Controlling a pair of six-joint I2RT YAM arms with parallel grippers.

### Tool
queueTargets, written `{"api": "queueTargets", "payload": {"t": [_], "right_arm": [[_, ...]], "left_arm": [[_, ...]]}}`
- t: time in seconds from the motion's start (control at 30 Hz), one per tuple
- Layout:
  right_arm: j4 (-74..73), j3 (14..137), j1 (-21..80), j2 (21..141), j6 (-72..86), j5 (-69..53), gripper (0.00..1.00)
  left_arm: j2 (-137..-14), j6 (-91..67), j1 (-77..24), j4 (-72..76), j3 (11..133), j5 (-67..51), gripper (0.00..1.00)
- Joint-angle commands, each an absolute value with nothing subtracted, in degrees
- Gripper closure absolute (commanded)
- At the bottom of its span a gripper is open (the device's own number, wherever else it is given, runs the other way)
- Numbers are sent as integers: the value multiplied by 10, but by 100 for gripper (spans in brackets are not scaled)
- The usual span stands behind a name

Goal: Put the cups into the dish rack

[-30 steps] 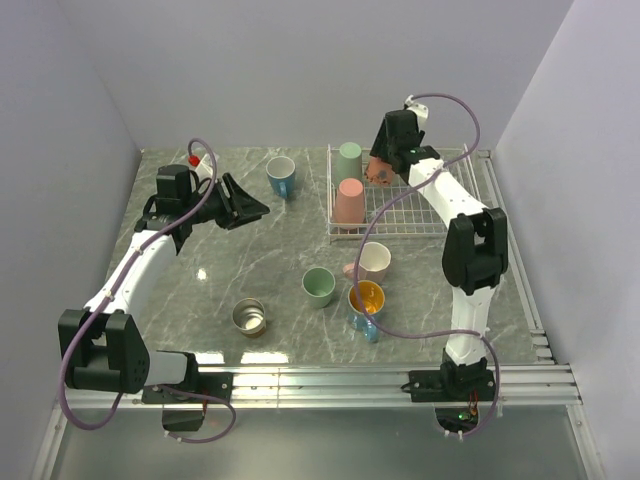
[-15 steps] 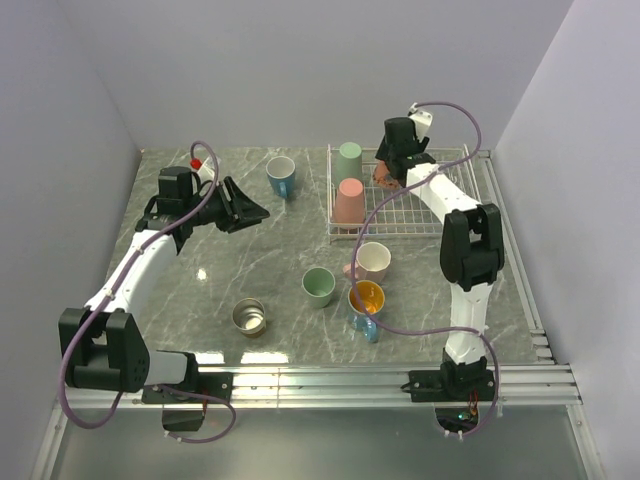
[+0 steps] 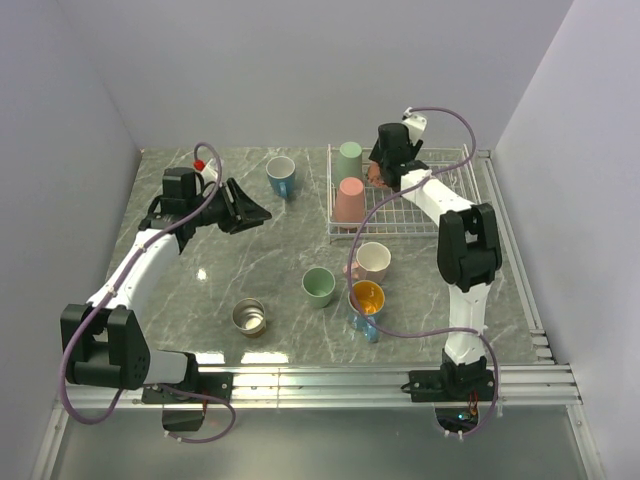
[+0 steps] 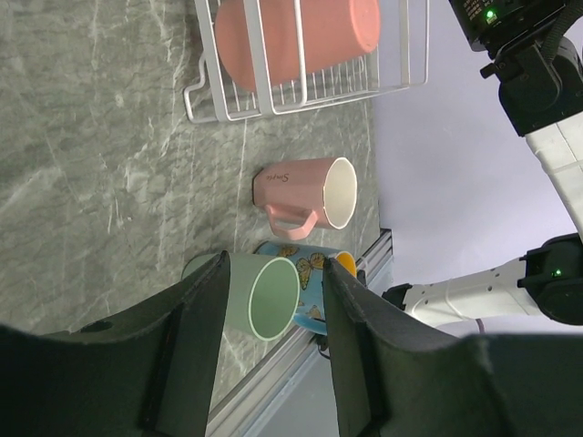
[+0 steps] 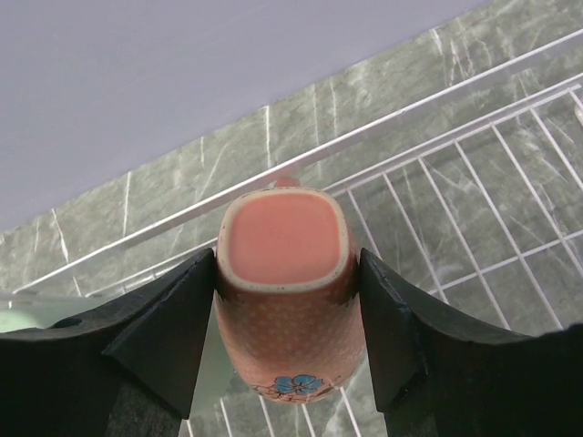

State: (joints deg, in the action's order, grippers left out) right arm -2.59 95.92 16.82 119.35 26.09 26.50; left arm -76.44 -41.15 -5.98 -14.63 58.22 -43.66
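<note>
Marble counter (image 3: 200, 270) carries the white wire dish rack (image 3: 420, 225) at its far right.

My right gripper (image 5: 287, 273) hangs over the rack's far left part. It is pinching the brown cup (image 5: 284, 300) by its sides, above the wire floor and close to the far rail. My left gripper (image 4: 273, 273) hovers over the far left counter near the blue mug (image 3: 281, 177), jaws spread and empty.

Loaded along the rack's left side: racked mint cup (image 3: 349, 158) and salmon pink cup (image 3: 349, 200).

Outstanding on the counter: blue mug, pale pink mug (image 3: 372, 261), loose mint cup (image 3: 319, 285), orange-lined cup (image 3: 366, 300), steel cup (image 3: 248, 317).

Risk, in my judgement: an off-centre release could catch the brown cup on the far rail and tip it. It could also knock the racked mint cup just beside it. The open wire floor gives poor footing.
</note>
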Motion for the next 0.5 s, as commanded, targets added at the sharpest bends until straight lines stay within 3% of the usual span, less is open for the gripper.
{"api": "queueTargets", "payload": {"t": [0.0,0.17,0.3,0.37,0.47], "right_arm": [[-40,937,196,1179,267,245,67],[-34,892,205,1149,278,243,30],[-39,882,208,1132,272,245,20],[-40,879,208,1122,269,247,9],[-45,879,208,1111,265,244,6]], "left_arm": [[-752,-404,-63,-132,575,-434,50],[-743,-400,-63,-136,570,-432,50],[-733,-402,-63,-134,560,-433,50],[-731,-403,-64,-134,558,-433,50],[-725,-403,-64,-135,555,-433,50]]}}
